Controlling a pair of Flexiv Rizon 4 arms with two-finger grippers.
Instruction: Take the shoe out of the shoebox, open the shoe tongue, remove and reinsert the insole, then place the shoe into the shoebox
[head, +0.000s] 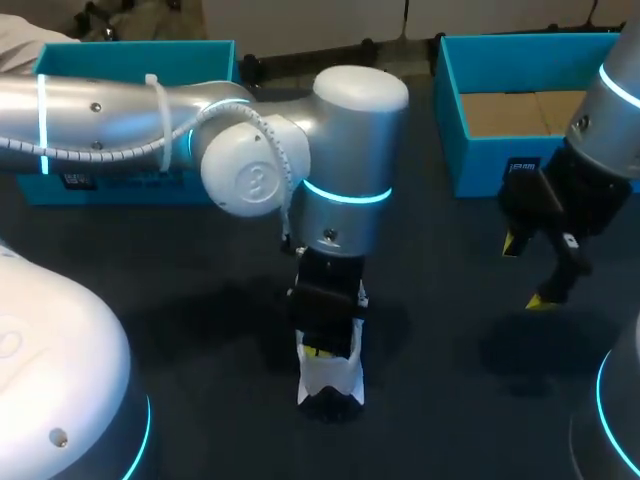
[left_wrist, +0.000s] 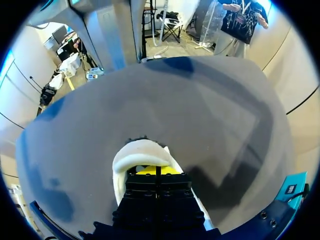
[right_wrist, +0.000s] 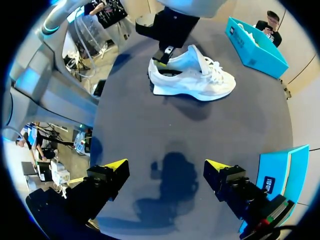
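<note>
The white shoe (head: 331, 384) stands on the dark table (head: 170, 260) in the lower middle of the frame, outside the blue shoebox (head: 480, 162) at the upper right. The left end effector (left_wrist: 157, 170) is inside the heel opening with its fingers narrow and pressed together; whether they pinch something, I cannot tell. The right end effector (head: 527, 272) hangs wide open at the right, well apart from the shoe.
</note>
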